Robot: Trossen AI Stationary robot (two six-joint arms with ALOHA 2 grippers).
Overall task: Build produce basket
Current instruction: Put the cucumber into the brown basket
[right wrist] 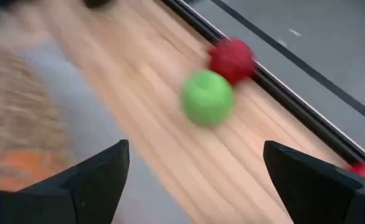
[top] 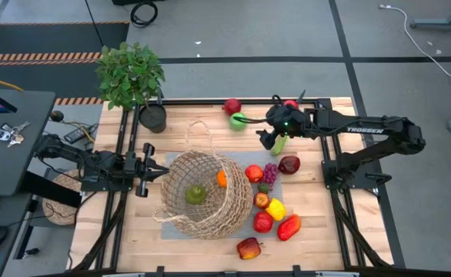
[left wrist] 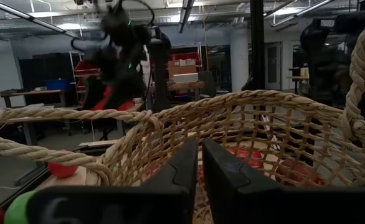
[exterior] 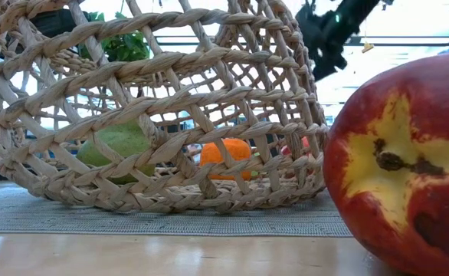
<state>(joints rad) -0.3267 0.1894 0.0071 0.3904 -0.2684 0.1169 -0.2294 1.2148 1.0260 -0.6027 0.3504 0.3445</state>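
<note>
Hovering my right gripper [right wrist: 195, 171] wide over the green apple [right wrist: 207, 98] — smooth, rigid, probably light. I'd pinch its widest middle. My left gripper [top: 150, 171] waits closed, empty, beside the basket [top: 181, 201].

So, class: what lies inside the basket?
Inside the basket lie a green fruit and an orange one. The weave partly covers both; anything more cannot be seen.

My basket [top: 198, 194] is rough tan wicker on a grey, seemingly woven mat [top: 161, 218]; beneath it, smooth pale wood table [top: 110, 223].
</note>
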